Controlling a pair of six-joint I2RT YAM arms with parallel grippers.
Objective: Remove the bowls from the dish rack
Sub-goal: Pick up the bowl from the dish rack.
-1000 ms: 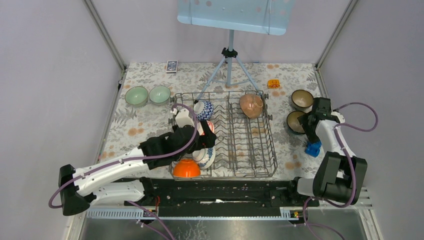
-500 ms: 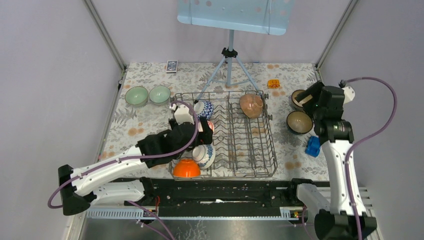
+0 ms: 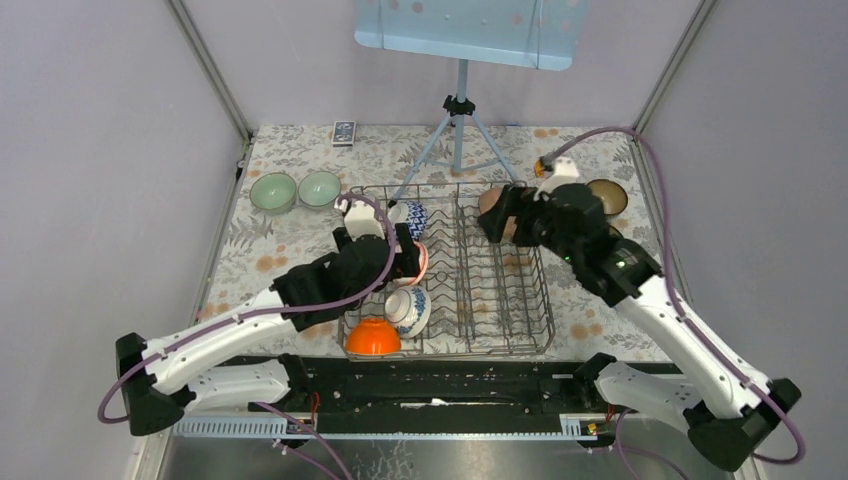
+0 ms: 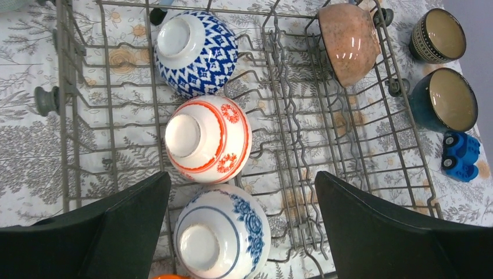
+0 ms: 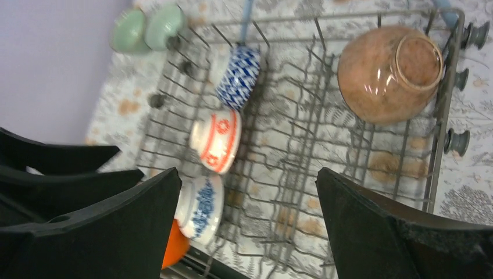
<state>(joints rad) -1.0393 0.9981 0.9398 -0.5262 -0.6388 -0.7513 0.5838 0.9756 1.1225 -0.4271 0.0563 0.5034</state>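
Note:
The grey wire dish rack [image 3: 547,300] holds a row of bowls on its left: blue-and-white diamond [image 3: 410,218], red-and-white [image 4: 207,139], blue floral [image 3: 408,310] and orange [image 3: 373,338]. A pinkish-brown bowl [image 5: 389,72] lies at its far right. Two pale green bowls [image 3: 272,191] sit left of the rack. A dark brown bowl [image 3: 607,196] sits on its right, and the left wrist view shows a second [image 4: 445,99]. My left gripper [image 4: 241,174] is open and empty above the red-and-white and blue floral bowls. My right gripper [image 5: 247,171] is open and empty over the rack, near the pinkish-brown bowl.
A blue-grey tripod stand [image 3: 458,130] with a pale blue board stands behind the rack. A small dark card [image 3: 343,132] and an orange block [image 3: 546,167] lie at the back. A blue toy [image 4: 459,156] lies right of the rack.
My right arm has swung left from the dark brown bowls to above the rack's far right corner. My left gripper has shifted slightly farther along the bowl row.

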